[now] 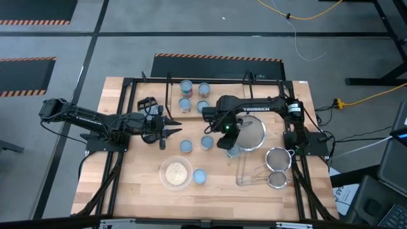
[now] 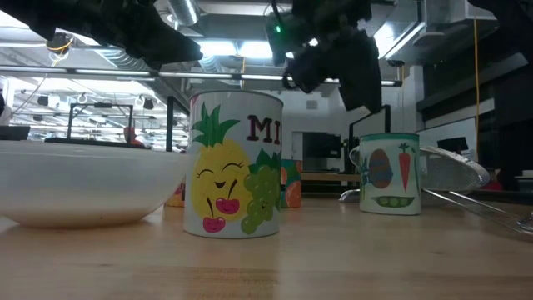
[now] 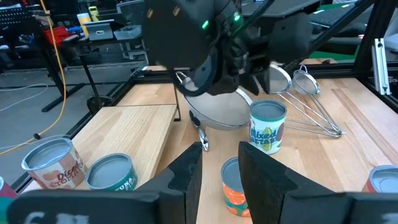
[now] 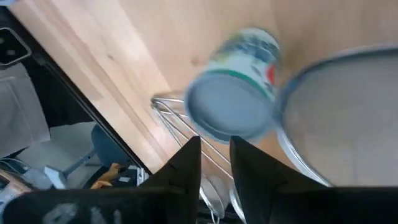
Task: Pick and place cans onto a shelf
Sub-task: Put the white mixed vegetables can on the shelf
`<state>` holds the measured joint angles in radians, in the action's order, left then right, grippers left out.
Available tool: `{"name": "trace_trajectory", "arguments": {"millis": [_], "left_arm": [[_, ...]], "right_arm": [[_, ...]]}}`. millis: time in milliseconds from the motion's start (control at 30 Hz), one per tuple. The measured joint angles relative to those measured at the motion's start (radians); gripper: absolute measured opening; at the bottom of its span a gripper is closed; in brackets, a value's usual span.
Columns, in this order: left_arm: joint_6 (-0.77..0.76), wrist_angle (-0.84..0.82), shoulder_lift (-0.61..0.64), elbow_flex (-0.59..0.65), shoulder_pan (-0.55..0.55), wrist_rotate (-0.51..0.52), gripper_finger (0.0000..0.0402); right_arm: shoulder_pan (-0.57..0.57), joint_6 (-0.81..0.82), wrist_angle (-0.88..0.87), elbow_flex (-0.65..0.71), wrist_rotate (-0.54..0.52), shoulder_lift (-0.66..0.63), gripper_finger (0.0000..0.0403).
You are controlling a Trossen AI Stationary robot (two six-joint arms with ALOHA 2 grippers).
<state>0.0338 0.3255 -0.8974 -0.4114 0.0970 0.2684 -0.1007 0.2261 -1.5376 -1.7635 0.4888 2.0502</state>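
Above a can [image 4: 233, 93], right hand [image 4: 214, 165] hovers, fingers parted.

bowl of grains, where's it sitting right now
In the high view the bowl of grains sits at the table's near edge, left of centre, with a can just to its right.

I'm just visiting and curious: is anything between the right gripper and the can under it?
Nothing visible. The right gripper hangs right above the can with only air between. A metal sieve lies beside the can, so close that their edges seem to touch, and could crowd one side of the grab.
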Motion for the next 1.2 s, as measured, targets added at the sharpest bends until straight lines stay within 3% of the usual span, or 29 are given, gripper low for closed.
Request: {"name": "trace_trajectory", "arguments": {"millis": [100, 400, 567, 1200], "left_arm": [[0.0, -0.001, 0.0, 0.0, 0.0, 0.0, 0.0098], [0.0, -0.002, 0.0, 0.0, 0.0, 0.0, 0.0098], [0.0, -0.001, 0.0, 0.0, 0.0, 0.0, 0.0098], [0.0, -0.001, 0.0, 0.0, 0.0, 0.0, 0.0098]], "right_arm": [[0.041, 0.032, 0.032, -0.024, -0.027, 0.0, 0.0089], [0.186, 0.14, 0.091, -0.027, -0.249, 0.0, 0.0089], [0.223, 0.164, 0.119, -0.027, -0.303, 0.0, 0.0089], [0.225, 0.313, 0.159, -0.014, -0.313, 0.0, 0.0089]]}}
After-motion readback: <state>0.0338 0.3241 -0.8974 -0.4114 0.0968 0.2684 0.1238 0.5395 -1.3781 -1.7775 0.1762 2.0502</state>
